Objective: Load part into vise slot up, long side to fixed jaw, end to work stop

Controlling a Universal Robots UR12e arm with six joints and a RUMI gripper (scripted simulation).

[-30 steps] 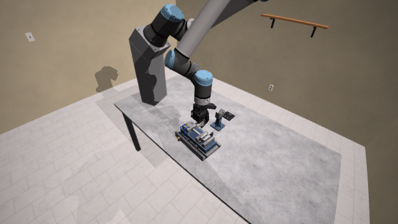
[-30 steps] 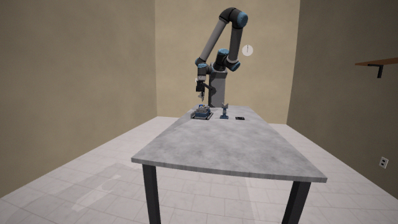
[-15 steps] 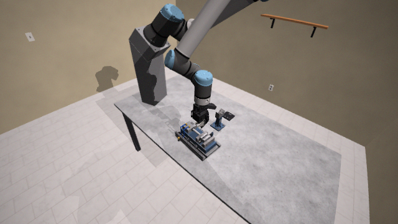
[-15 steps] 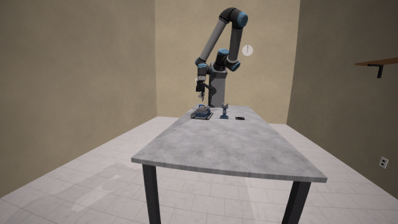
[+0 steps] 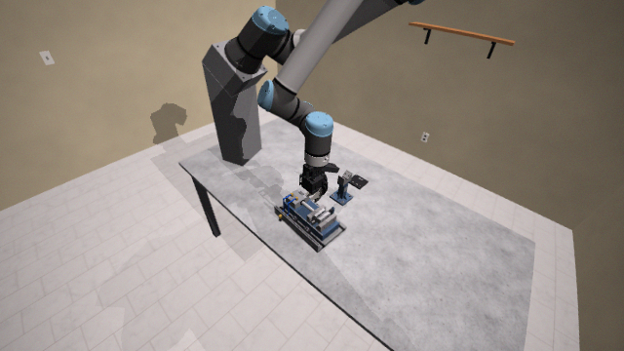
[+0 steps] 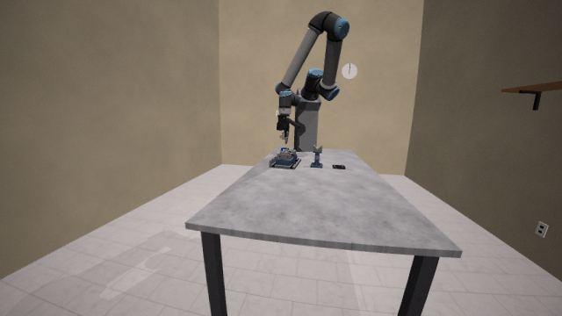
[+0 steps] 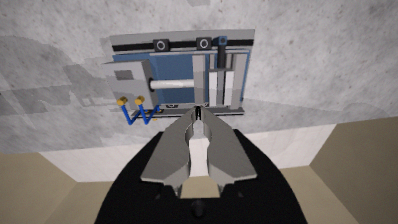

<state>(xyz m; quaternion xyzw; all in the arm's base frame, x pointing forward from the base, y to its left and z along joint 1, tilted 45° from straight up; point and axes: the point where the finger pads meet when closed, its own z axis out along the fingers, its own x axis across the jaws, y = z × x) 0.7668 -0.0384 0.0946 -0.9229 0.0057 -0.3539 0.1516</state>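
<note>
Claw (image 5: pixel 318 197) (image 6: pixel 286 142) (image 7: pixel 198 107) shut, fingertips together, holding nothing.

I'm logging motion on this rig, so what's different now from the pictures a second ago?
Nothing visibly changed. The black gripper with grey fingers remains above the table, beside the blue and grey vise. The blue stand with a grey V-block and the flat black plate stayed put.
</note>
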